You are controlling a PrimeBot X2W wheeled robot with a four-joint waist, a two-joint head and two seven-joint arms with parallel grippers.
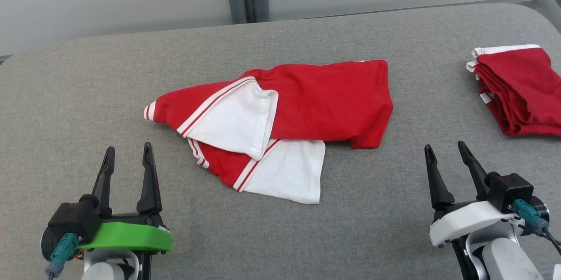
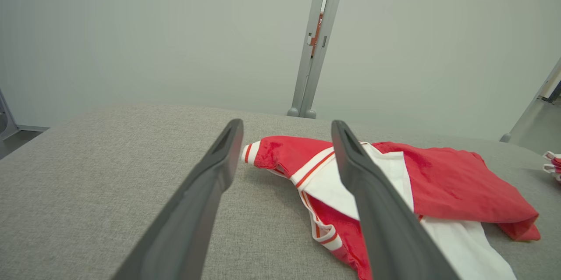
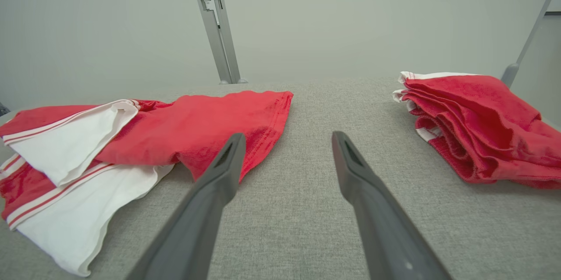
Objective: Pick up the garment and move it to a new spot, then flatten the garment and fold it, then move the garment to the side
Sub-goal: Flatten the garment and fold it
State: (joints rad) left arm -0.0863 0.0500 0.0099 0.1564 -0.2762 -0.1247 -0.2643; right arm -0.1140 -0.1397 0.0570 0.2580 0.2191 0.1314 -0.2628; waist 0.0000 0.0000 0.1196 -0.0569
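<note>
Two pincers sit low over the grey padded surface (image 1: 87, 96), one at each near corner, fingers pointing away from the robot. The left pincer (image 1: 128, 147) has its dark fingers spread wide with nothing between them, and the right pincer (image 1: 444, 144) stands just as wide and just as empty.

The garment (image 1: 307, 100), red with white panels and thin striped trim, lies crumpled between the two. It is ahead of the left pincer and off to its right, and ahead of the right pincer and off to its left, touching neither. Its red body reaches toward the right pincer's side. The white flaps and the striped cuff lie toward the left pincer's side, with one white panel spilling nearest the robot.

From the left wrist, that pincer (image 2: 285, 123) frames the striped cuff beyond its fingertips, and the rest of the garment (image 2: 438, 175) spreads out past its right finger. From the right wrist, bare grey surface lies between the fingers of that pincer (image 3: 288, 135), and the garment's red hem (image 3: 210, 126) ends just beyond the tip of its left finger.

A folded stack of red clothes (image 1: 521, 91) lies ahead of the right pincer and to its right, well apart from the garment.
</note>
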